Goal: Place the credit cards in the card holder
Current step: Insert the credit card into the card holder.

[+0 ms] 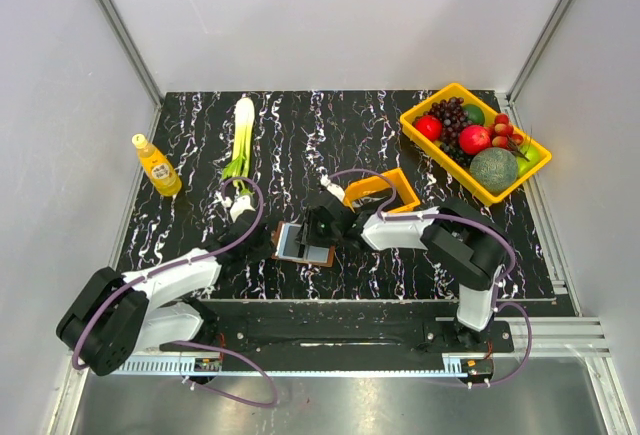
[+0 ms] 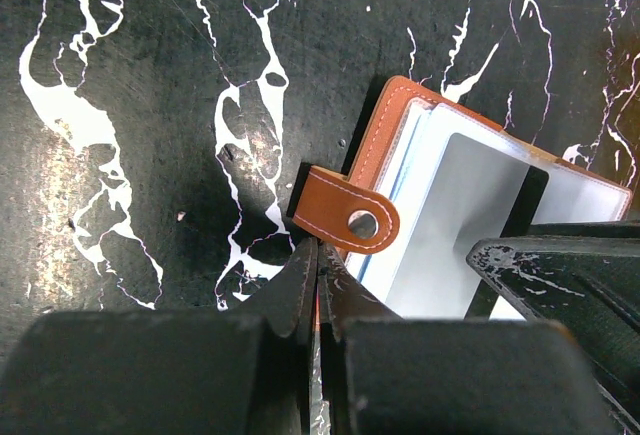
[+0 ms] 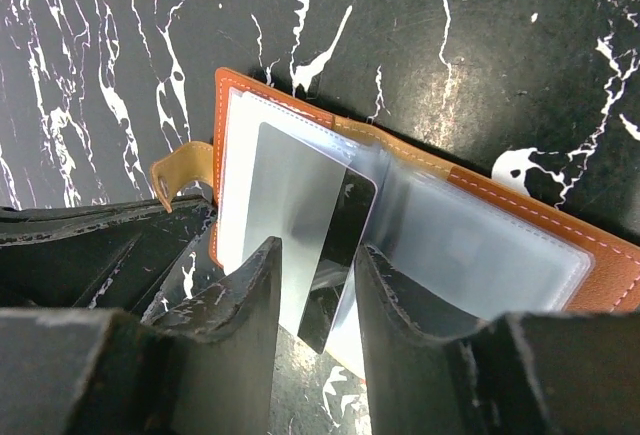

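Note:
The brown card holder lies open on the black marbled table, its clear sleeves facing up. A grey credit card with a dark stripe rests partly inside the left sleeve. My right gripper is open, one finger on each side of that card's near end. My left gripper is shut at the holder's left edge, just below the strap tab. A thin orange sliver of the cover shows between its jaws. The same card shows in the left wrist view, beside a right finger.
A small orange bin stands just behind the right gripper. A yellow tray of fruit sits at the back right. A leek and a yellow bottle are at the back left.

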`<state>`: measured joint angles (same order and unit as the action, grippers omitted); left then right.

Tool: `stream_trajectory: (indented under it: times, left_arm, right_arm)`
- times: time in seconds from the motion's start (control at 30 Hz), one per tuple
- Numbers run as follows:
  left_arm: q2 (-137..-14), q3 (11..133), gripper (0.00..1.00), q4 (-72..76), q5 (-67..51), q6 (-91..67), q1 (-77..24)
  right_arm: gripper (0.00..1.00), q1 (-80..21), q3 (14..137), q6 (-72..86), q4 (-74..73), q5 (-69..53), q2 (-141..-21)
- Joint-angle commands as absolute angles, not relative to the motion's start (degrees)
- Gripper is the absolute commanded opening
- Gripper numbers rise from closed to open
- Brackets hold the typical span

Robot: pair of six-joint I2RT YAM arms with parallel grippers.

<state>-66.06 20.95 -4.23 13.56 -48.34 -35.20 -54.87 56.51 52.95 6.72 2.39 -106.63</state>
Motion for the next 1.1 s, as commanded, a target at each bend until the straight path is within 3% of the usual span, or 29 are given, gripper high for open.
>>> stream_trajectory:
  times: [0.0,0.33,0.7,0.9,1.07]
  left_arm:
    - [-66.0,19.2,0.0,-5.4,11.4,-48.9,-35.3]
    - [-66.1,18.9,0.0,-3.6,10.1,-49.0,-35.6]
    - [-64.9,18.5,0.0,-5.0,11.7,-49.6,-35.7]
    - [-65.4,19.2,0.0,-4.7,11.3,-49.5,-35.9]
    - [-64.8,19.0,0.0,-4.7,11.3,-49.7,-35.8]
  right_arm:
    - [0.41,-56.8,58.7,53.7,3.7,2.6,-108.8]
    - [0.42,-57.9,63.9,50.1,0.6,1.8,-111.0]
    - [0.35,-59.0,67.2,46.9,-12.1,15.2,-109.1]
    - [0.42,-61.0,71.4,45.8,-14.3,14.3,-111.1]
    - [0.41,-61.9,73.8,47.5,-16.3,14.6,-112.9]
